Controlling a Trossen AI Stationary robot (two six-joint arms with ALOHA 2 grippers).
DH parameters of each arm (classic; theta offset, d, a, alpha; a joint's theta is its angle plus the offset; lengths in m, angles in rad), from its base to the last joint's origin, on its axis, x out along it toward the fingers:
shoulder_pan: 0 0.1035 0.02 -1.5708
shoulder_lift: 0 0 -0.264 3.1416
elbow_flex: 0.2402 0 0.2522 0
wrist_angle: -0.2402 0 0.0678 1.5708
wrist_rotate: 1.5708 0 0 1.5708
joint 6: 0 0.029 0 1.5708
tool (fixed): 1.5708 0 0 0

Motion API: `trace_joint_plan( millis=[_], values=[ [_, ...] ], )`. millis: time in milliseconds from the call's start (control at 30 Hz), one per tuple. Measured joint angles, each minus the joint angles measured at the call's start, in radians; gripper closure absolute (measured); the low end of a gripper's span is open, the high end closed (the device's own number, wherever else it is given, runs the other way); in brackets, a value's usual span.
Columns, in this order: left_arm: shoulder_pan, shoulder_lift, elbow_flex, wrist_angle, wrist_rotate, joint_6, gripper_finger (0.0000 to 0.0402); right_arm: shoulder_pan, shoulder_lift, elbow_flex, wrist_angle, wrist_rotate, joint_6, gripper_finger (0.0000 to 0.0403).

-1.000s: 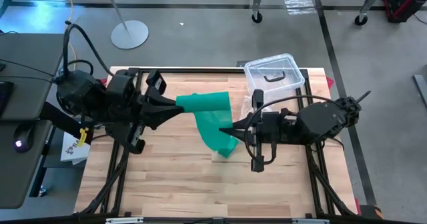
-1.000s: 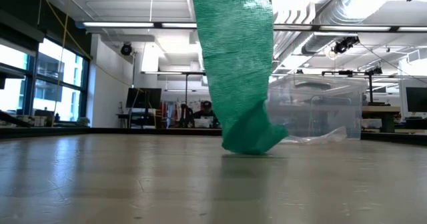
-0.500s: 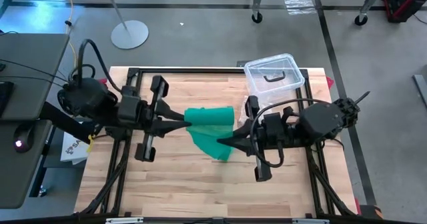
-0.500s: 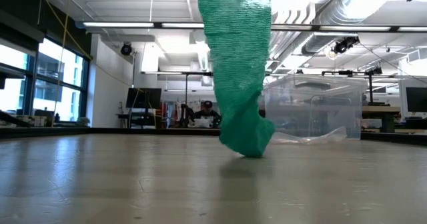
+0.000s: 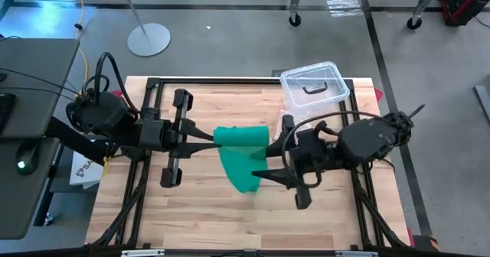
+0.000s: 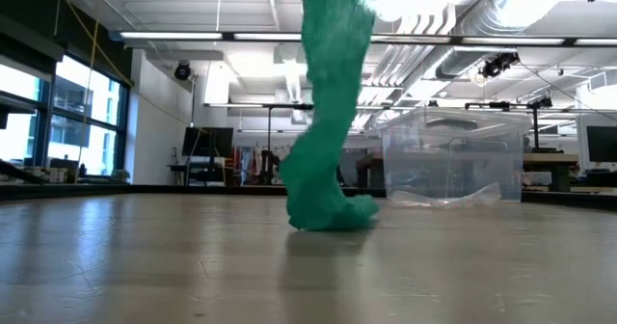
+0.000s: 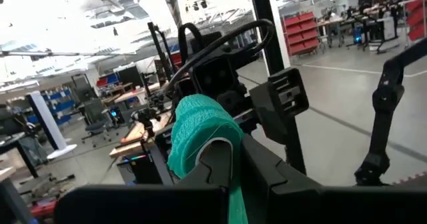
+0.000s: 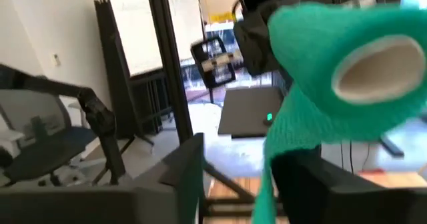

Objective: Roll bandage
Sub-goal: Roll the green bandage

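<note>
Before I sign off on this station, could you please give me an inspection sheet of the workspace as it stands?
Surface: wooden table, bare at the front.
Job's things: green bandage, rolled end held up, loose tail hanging to the table and bunched there.
Clutter: clear plastic box with black handle at the far right; crinkly clear bag beside it.
Grippers: left gripper shut on the roll's end; right gripper beside the hanging tail, fingers apart, holding nothing.
Cables: black loops on both arms; yellow cable on the floor.
Surroundings: lamp base, chair castors, side desk on the left.
</note>
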Motion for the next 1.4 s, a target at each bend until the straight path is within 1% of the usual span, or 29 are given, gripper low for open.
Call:
trace_joint_plan(
  millis=[100, 200, 300, 500, 667, 767, 967, 1067, 1200, 1333, 1400],
  values=[
    [-0.005, 0.000, 0.000, -0.006, 0.000, 0.021, 0.0394, 0.004, -0.033, 0.000, -0.062, 0.017, 0.052, 0.0191],
    [-0.011, 0.000, 0.000, -0.022, 0.000, 0.051, 0.0394, 0.010, -0.065, 0.000, -0.116, 0.035, 0.123, 0.0174],
    [-0.018, 0.000, 0.000, -0.042, 0.000, 0.082, 0.0394, 0.010, -0.088, 0.000, -0.128, 0.037, 0.148, 0.0172],
    [-0.034, 0.000, 0.000, -0.059, -0.006, 0.165, 0.0394, 0.004, -0.086, 0.000, -0.049, 0.039, 0.129, 0.0172],
    [-0.034, 0.000, 0.000, -0.060, -0.007, 0.211, 0.0394, -0.019, -0.074, 0.000, -0.005, -0.039, 0.187, 0.0172],
    [-0.034, 0.000, 0.000, -0.061, -0.008, 0.240, 0.0394, -0.037, -0.072, 0.000, -0.002, -0.065, 0.248, 0.0172],
    [-0.035, -0.001, 0.000, -0.091, -0.005, 0.253, 0.0394, -0.051, -0.057, 0.000, 0.023, -0.128, 0.299, 0.0172],
    [-0.034, 0.003, 0.000, -0.109, -0.020, 0.276, 0.0394, -0.058, -0.048, 0.000, 0.027, -0.153, 0.307, 0.0172],
    [-0.033, 0.008, 0.000, -0.132, -0.043, 0.289, 0.0394, -0.065, -0.045, 0.000, 0.020, -0.145, 0.305, 0.0172],
    [-0.031, 0.011, 0.002, -0.136, -0.050, 0.289, 0.0394, -0.066, -0.047, 0.000, 0.014, -0.088, 0.303, 0.0172],
    [-0.031, 0.012, 0.002, -0.139, -0.050, 0.288, 0.0394, -0.074, -0.046, 0.000, -0.002, -0.081, 0.295, 0.0172]
  ],
)
